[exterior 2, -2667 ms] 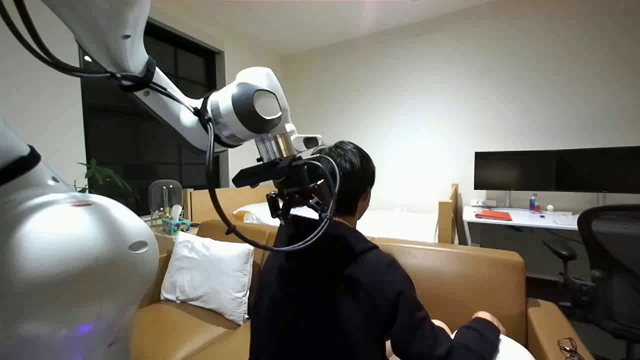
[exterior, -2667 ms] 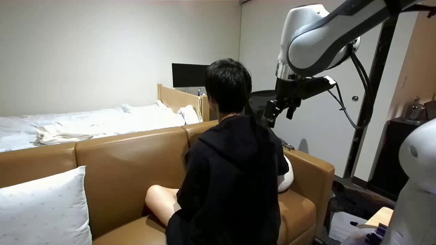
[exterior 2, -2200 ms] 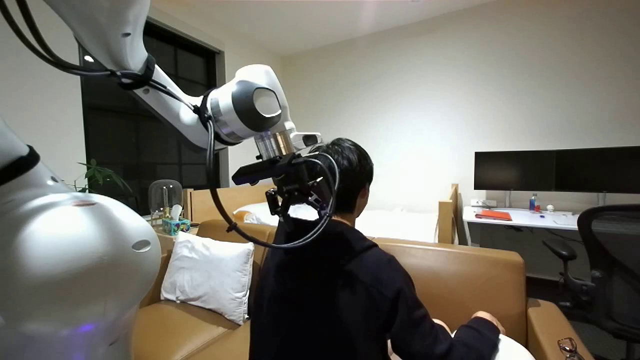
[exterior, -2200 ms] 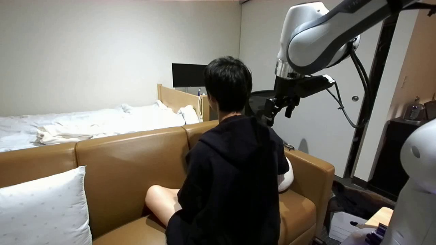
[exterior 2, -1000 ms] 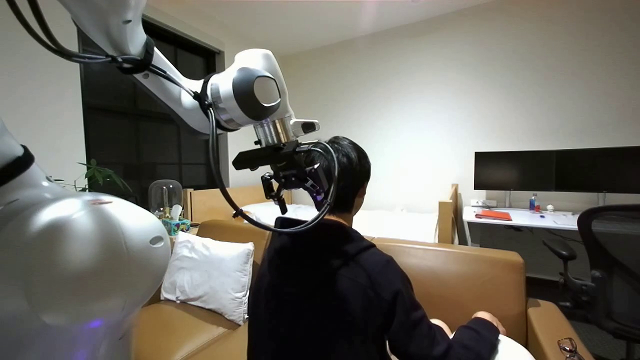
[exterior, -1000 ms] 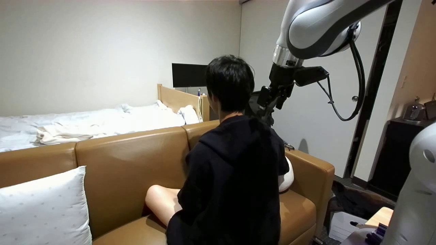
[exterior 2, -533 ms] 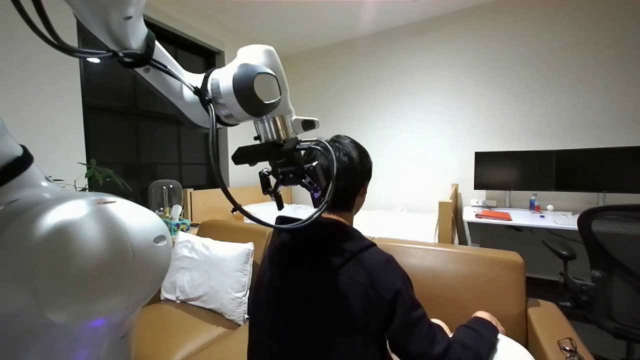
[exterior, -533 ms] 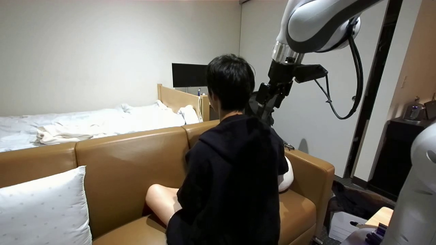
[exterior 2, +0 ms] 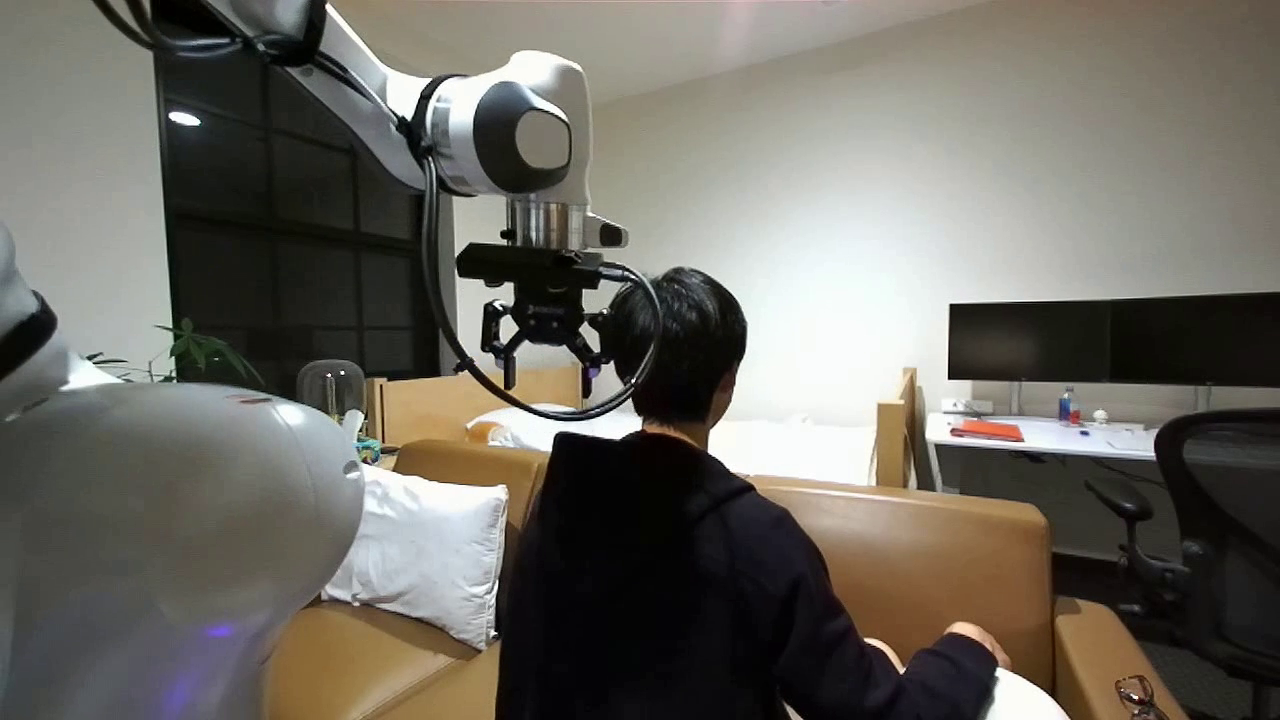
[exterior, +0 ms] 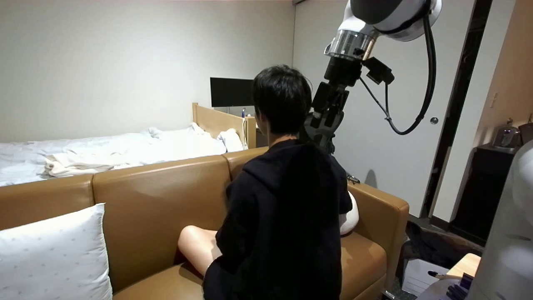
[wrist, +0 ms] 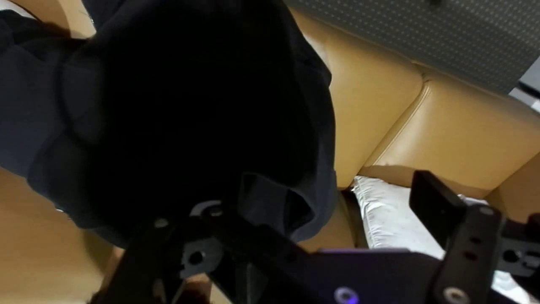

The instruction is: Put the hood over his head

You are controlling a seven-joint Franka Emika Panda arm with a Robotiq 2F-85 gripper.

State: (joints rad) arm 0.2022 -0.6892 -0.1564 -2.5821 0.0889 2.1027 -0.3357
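The seated person wears a dark hoodie with its hood [exterior: 277, 171] lying down behind the neck, also seen in an exterior view [exterior 2: 650, 490]. The dark-haired head [exterior: 282, 98] is bare and faces away; it also shows in an exterior view [exterior 2: 690, 345]. My gripper [exterior 2: 549, 376] points down beside the head, its fingers spread with nothing between them, above the shoulder and apart from the cloth there. It also shows in an exterior view [exterior: 327, 118]. In the wrist view the gripper [wrist: 331, 202] frames a folded cloth edge [wrist: 301, 209] near one finger; most of the hoodie is too dark to read.
A brown sofa [exterior: 162, 196] surrounds the person. A white pillow [exterior 2: 415, 550] lies on it. Behind stand a bed [exterior: 104, 150], a desk [exterior 2: 1130, 440] with monitors and an office chair [exterior 2: 1220, 520]. Glasses [exterior 2: 1137, 692] rest on the sofa arm. A cable loop [exterior 2: 600, 408] hangs near the head.
My gripper has risen from close to the hood and upper back, and turned so that it points more straight down. The fingers stay apart. The person has barely moved and the hood still lies down.
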